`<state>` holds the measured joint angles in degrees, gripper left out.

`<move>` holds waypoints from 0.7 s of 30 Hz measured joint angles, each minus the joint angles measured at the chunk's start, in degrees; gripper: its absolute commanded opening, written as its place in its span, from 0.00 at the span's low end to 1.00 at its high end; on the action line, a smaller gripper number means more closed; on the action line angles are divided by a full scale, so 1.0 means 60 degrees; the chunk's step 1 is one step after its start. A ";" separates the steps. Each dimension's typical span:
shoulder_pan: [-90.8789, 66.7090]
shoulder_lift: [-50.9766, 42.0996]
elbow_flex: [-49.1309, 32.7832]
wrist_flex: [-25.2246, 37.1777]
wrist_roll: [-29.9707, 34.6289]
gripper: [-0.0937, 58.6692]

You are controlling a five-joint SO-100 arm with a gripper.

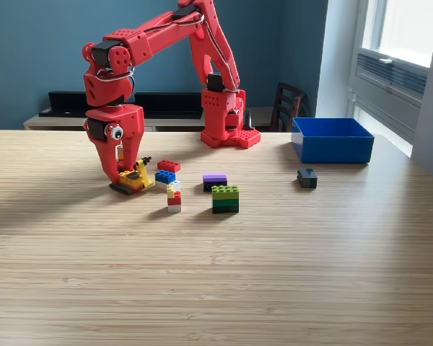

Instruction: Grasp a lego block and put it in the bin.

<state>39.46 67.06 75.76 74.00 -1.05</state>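
Observation:
My red gripper [125, 180] points down at the table on the exterior view's left. Its fingers are closed around a yellow lego block [135, 179] with dark parts, which sits flat at the fingertips, its bottom at the table surface. The bright blue bin [332, 140] stands open-topped at the back right, far from the gripper. Other lego blocks lie between them: a red one [168, 166], a blue one [165, 176], a small white, yellow and red stack [174, 197], a purple one [215, 179] and a green stack [225, 198].
A dark block [307, 177] lies just in front of the bin. The arm's red base [227, 119] stands at the table's back middle. A dark chair [287, 106] is behind the table, and a window wall runs along the right.

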 measured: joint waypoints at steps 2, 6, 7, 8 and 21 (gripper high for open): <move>-0.0176 0.0000 -0.0630 0.0527 0.0117 0.00; -0.0542 0.0190 -0.1553 0.1318 0.0190 0.00; -0.0674 0.0381 -0.1641 0.1479 0.0190 0.00; -0.0820 0.0615 -0.1699 0.1655 0.0190 0.00; -0.6064 0.4966 0.1436 0.2739 0.0396 0.00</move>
<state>3.08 96.86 84.38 90.44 1.32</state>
